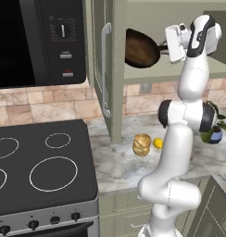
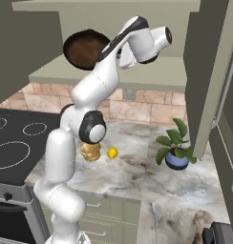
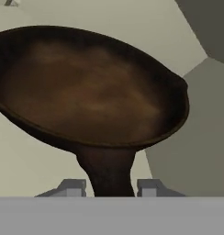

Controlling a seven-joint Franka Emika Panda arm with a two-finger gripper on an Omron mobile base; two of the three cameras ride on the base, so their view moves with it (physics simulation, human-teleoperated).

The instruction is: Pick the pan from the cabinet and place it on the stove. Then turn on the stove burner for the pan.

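Seemingly gripper [image 3: 109,188] pinching pan [image 3: 86,92] handle, lifted, tilted

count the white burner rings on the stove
4 in part or whole on the stove: a small ring at the back, a large ring in front, one cut by the left edge, one under a teal item. More may lie out of frame.
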